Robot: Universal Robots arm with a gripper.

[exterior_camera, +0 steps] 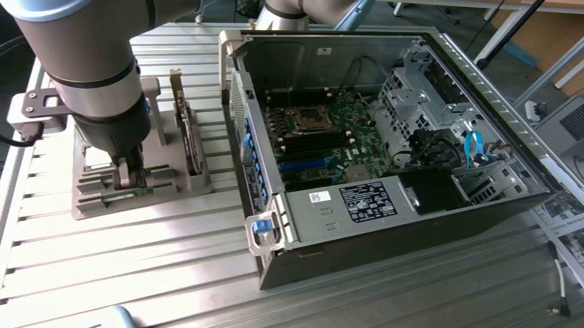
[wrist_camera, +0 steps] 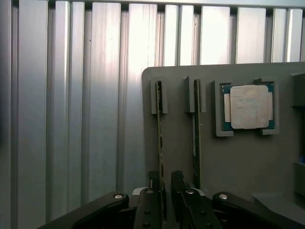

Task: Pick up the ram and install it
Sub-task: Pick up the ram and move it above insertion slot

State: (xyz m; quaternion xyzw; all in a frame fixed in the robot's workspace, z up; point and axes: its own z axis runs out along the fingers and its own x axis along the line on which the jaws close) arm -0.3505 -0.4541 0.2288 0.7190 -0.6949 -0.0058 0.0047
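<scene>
Gripper open slightly, straddling upright ram seated in gray holder slot.

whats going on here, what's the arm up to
The arm's gripper is down at a grey holder on the slatted table. Its fingers are open on either side of the ram, which stands on edge in its slot, not yet lifted. The open computer case sits next to the holder.

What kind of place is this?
Probably a robotics lab or workshop for building computers: a robot arm over a ridged metal table, an open computer case, and a processor chip in a grey holder.
</scene>
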